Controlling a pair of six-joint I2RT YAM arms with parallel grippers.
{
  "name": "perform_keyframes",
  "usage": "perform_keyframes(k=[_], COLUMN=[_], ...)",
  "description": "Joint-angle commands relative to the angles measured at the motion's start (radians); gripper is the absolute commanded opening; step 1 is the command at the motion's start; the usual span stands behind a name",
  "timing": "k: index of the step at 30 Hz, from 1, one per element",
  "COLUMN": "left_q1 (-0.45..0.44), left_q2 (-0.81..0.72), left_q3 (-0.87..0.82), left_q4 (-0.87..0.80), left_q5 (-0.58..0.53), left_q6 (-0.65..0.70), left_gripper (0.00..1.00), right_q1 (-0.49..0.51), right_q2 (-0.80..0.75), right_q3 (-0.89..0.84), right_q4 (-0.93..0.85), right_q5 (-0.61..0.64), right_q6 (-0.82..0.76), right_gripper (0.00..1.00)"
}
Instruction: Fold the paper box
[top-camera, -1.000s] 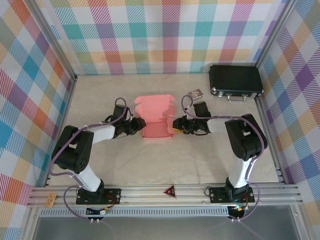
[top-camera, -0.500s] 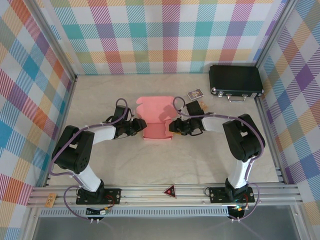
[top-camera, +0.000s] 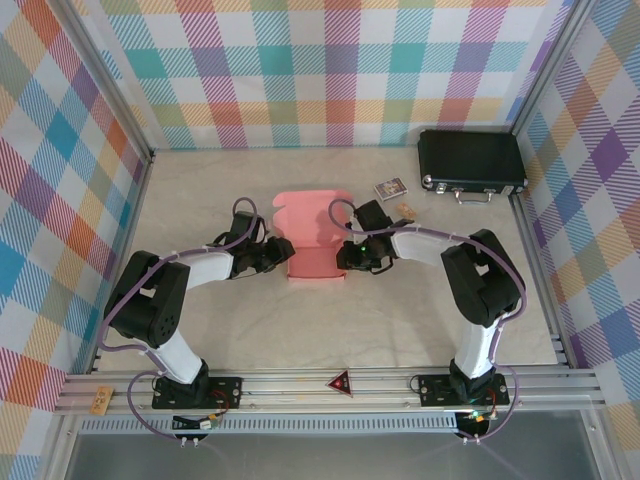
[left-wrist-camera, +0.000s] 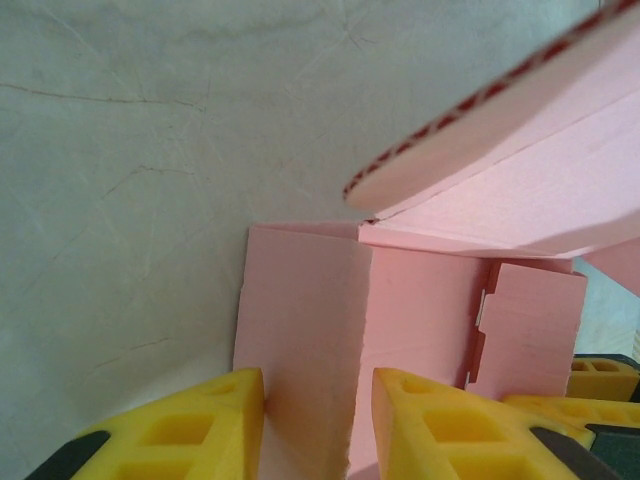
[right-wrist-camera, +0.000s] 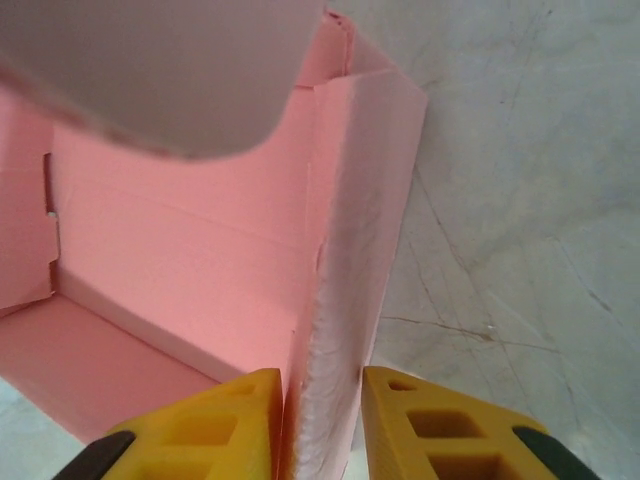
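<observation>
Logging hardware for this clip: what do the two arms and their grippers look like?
The left arm and right arm have black joint housings and white link sections, with a lavender cable looping along each. Their black bases sit on an aluminium rail. The left gripper and right gripper have yellow fingers moulded with open hollow cells, black at the roots.
</observation>
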Motion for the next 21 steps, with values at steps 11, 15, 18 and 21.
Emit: perform_keyframes(k=[11, 15, 18, 21], left_q1=[-0.038, -0.043, -0.046, -0.049], left_q2=[-0.004, -0.003, -0.001, 0.000], left_q3=[-0.007, -0.005, -0.005, -0.006], left_q4=[-0.006, -0.007, -0.008, -0.009], left_q5=[-0.033, -0.038, -0.039, -0.041], left_q6=[-0.028, -0.033, -0.033, -0.037], left_gripper=[0.33, 0.33, 0.33, 0.33], right_q1=[0.069, 0.082, 0.094, 0.107], right_q2=[0.052, 0.060, 0.069, 0.082], right_q3=[0.129, 0.139, 0.152, 0.171], right_q4=[-0.245, -0.265, -0.285, -0.314], right_q5=[0.230, 0.269, 0.310, 0.357], right_q6=[-0.090, -0.096, -0.102, -0.102], right_gripper=[0.25, 0.23, 0.19, 0.15])
